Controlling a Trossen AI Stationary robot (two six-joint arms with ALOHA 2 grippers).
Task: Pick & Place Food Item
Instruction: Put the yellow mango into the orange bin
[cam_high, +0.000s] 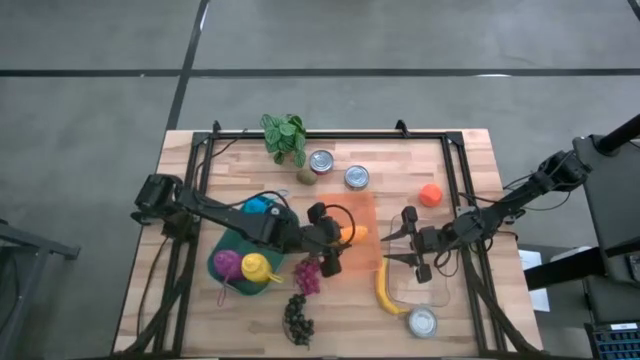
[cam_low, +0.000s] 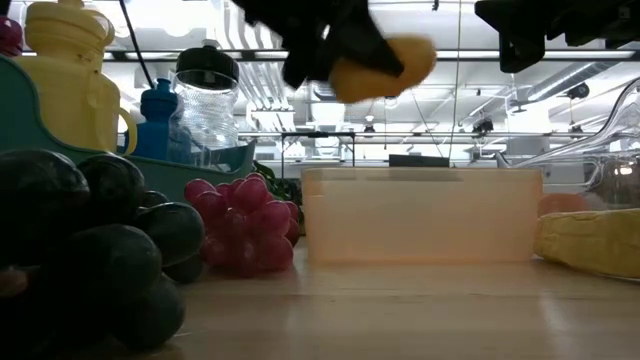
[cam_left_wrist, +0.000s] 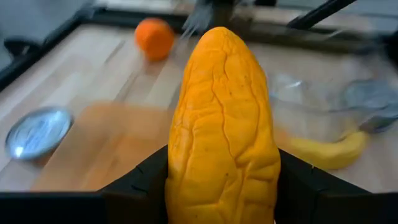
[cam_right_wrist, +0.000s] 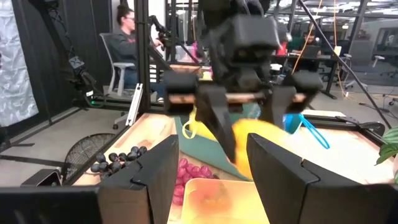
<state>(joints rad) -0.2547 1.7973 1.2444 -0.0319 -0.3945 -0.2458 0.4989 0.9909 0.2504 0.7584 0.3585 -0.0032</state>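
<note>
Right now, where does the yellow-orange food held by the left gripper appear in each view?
High view: mango at centre, over the orange container.
Low view: top centre, above the container.
Left wrist view: fills the centre.
Right wrist view: centre.
Shared landmark: the container.

The left arm reaches across the table from the left edge toward the middle, its left gripper (cam_high: 337, 238) raised above the surface with both fingers clamped on a load. The right arm stretches in from the right, its right gripper (cam_high: 404, 245) parted and empty, facing the left one.
</note>
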